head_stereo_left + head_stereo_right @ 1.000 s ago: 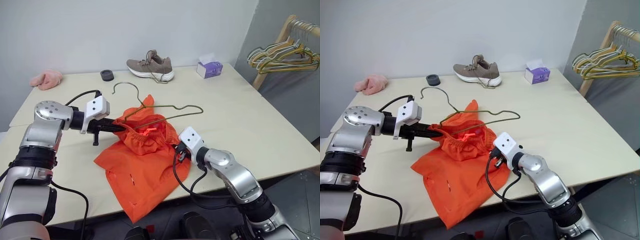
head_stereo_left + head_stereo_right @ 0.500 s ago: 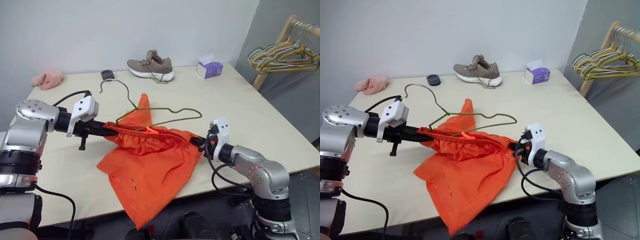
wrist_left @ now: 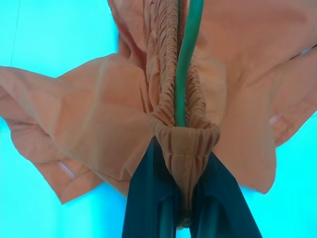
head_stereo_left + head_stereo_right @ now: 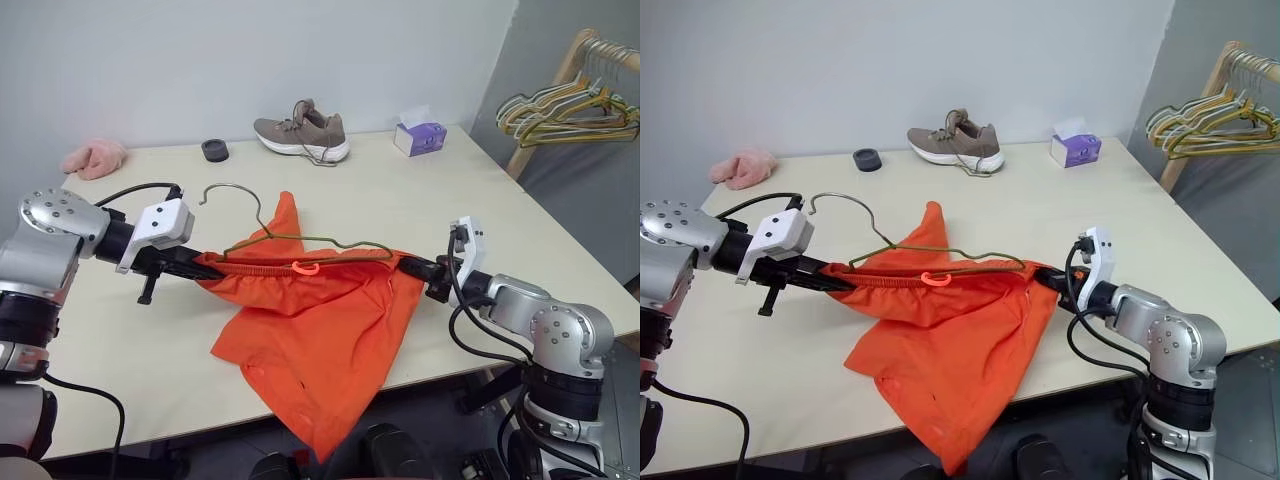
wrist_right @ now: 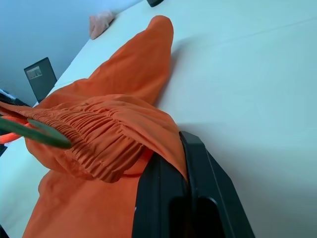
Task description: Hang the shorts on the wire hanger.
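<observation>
The table (image 4: 520, 230), a pale slab against the wall, carries the whole scene. Over its near half hang the shorts (image 4: 320, 330), lifted by the waistband and stretched into a taut line between the two arms, with the legs drooping down past the front edge. The left gripper (image 4: 200, 262) is clenched on one end of the gathered waistband; in the left wrist view the elastic is bunched between its fingers (image 3: 143, 198). The right gripper (image 4: 418, 268) is clamped on the opposite end, its fingers (image 5: 198, 163) pinching the fabric.

The wire hanger (image 4: 300, 240) runs along the stretched waistband with its hook raised toward the left arm; the left wrist view shows its wire lying inside the waistband opening, so it appears at least partly threaded. An orange drawstring loop (image 4: 304, 267) dangles at the middle.

Step in hand, as judged: spreading the waistband so that the shorts settle on the hanger. The next move likely calls for keeping the band taut while seating it over both shoulders of the wire, without tugging the hanger out.
</observation>
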Motion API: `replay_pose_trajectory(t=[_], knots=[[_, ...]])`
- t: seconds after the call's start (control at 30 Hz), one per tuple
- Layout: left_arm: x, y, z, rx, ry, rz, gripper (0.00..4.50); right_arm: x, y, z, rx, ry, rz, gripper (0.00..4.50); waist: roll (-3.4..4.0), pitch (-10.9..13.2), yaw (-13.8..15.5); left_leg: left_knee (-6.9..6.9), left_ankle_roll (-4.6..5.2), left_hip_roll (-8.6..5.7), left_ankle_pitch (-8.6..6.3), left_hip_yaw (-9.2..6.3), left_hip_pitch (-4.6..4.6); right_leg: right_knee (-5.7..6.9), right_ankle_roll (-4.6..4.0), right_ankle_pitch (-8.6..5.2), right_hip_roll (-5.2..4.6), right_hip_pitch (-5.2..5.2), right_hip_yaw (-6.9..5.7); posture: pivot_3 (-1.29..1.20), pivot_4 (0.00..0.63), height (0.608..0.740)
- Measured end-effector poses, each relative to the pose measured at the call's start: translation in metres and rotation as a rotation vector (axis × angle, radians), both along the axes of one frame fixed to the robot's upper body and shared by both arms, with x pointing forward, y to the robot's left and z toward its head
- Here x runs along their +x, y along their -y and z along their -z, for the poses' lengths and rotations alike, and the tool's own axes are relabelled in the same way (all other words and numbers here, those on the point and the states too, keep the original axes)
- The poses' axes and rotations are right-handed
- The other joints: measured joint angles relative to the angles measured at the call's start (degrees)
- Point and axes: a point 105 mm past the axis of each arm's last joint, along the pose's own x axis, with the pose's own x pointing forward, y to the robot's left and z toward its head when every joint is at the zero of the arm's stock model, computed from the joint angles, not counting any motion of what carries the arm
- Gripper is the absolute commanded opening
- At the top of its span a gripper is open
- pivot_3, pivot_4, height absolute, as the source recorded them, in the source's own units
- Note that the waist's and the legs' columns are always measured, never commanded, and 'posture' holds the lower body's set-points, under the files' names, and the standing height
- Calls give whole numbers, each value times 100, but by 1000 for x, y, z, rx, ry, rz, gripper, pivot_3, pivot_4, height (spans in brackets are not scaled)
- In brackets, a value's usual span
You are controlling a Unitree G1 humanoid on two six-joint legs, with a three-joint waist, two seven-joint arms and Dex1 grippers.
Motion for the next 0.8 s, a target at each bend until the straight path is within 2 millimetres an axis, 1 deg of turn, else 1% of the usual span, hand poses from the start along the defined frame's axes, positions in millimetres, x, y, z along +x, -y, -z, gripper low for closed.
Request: replay_pose_trajectory(t=[0.27,0.37,0.57,0.8], knots=[[9,-14,1,83,63,-6,0,-4,-4,-2,6,-13,-18,13,2,1,-6,-1,0,2,0,6,0,-1,1,0,2,-2,4,-258,49,740],[13,-16,4,100,76,-5,0,-5,-4,-2,10,-14,-25,13,2,1,-4,-1,0,1,0,7,-1,-2,1,0,2,-1,4,-261,49,740],[24,-19,-1,119,148,-26,0,-6,-3,-5,11,-12,-33,13,1,1,-9,-1,1,2,0,10,0,-2,1,-1,2,-2,7,-261,50,740],[29,-24,1,142,177,-40,0,-7,-3,-7,12,-8,-40,13,1,1,-11,-1,1,3,-1,11,-1,-2,1,-1,2,-2,9,-263,51,740]])
